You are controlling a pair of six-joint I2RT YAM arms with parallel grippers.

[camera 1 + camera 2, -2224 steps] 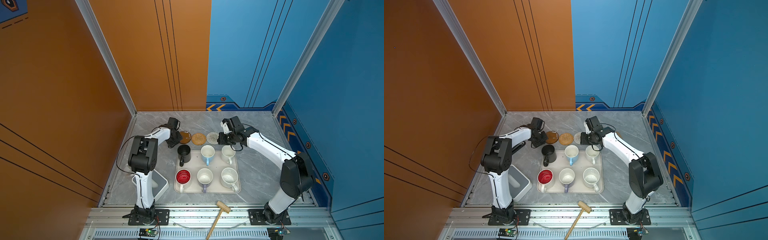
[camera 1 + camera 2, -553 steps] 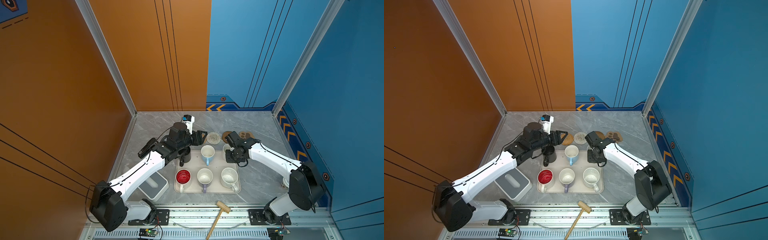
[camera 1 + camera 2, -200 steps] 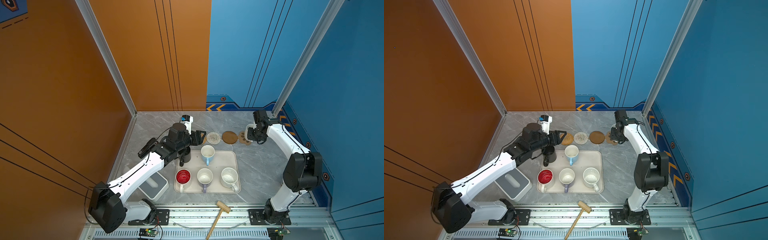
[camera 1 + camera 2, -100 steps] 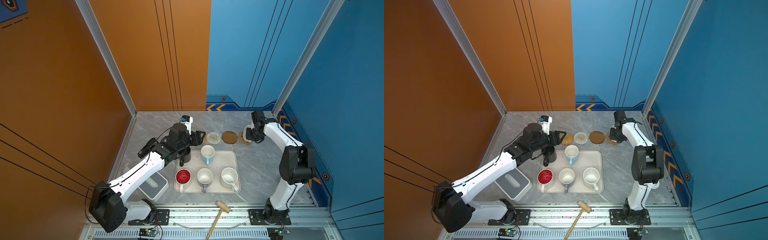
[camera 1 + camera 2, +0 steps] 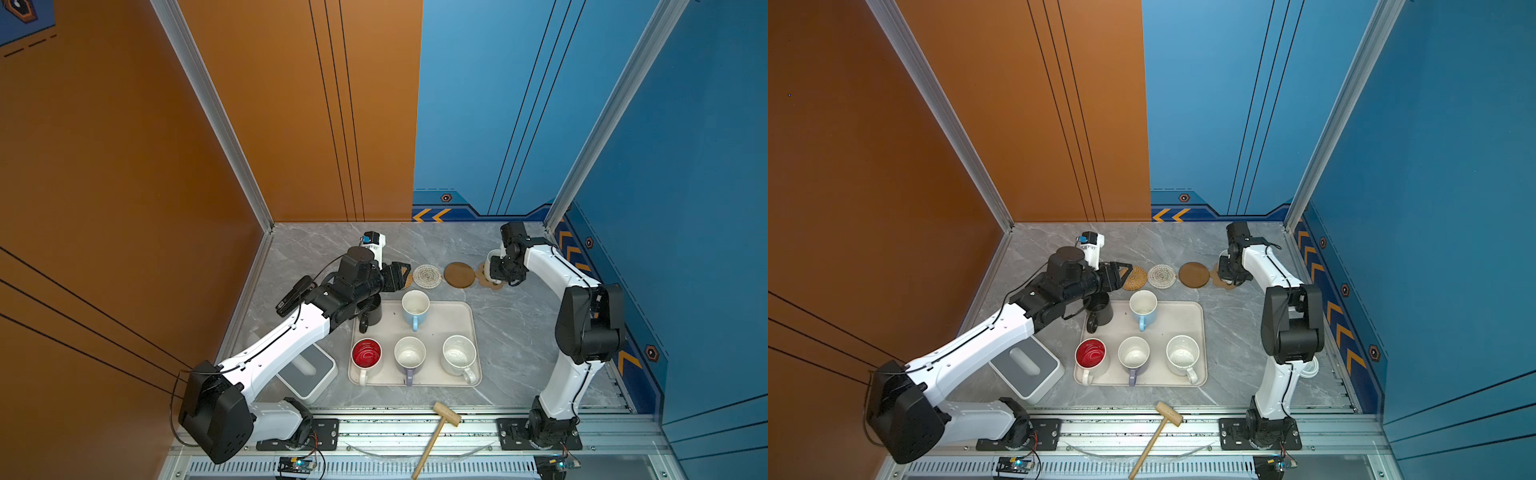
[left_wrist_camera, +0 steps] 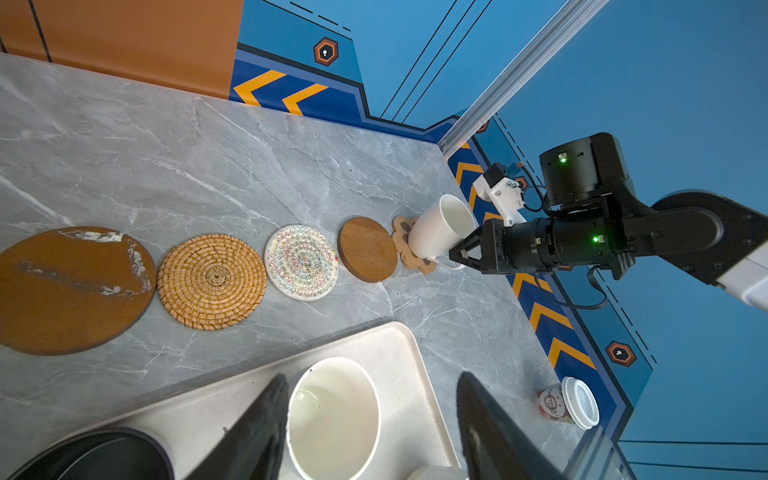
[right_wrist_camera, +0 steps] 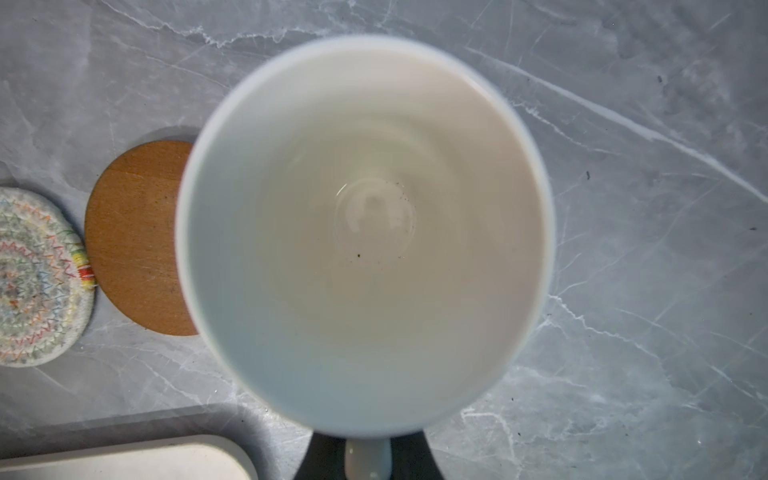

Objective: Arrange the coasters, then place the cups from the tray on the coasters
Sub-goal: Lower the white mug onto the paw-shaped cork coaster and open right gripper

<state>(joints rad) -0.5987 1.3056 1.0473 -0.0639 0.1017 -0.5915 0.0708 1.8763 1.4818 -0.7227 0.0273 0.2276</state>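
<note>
Cream-white cup [image 6: 440, 226] tilted directly over paw-shaped coaster [image 6: 402, 235], handle clenched in right gripper [image 6: 459, 253]; contact unclear. Left gripper [image 5: 399, 277] released, hovering near light blue cup [image 5: 415, 307] on tray [image 5: 457, 316].

five coasters lay on the surface [image 5: 519, 332]: one glossy dark brown coaster [image 6: 70, 291], one rattan coaster [image 6: 212, 280], one beaded spiral coaster [image 6: 301, 262], one matte brown coaster [image 6: 368, 249] and one paw-shaped coaster [image 6: 405, 245]. six cups were counted: black cup [image 5: 372, 309], light blue cup [image 5: 415, 309], red-inside cup [image 5: 366, 355], lavender cup [image 5: 409, 355], speckled cup [image 5: 458, 355] and white cup [image 6: 440, 228]. there was one tray [image 5: 453, 316], one wooden mallet [image 5: 444, 415], one white-and-grey square device [image 5: 1025, 365] and one white-lidded jar [image 6: 567, 405].
</note>
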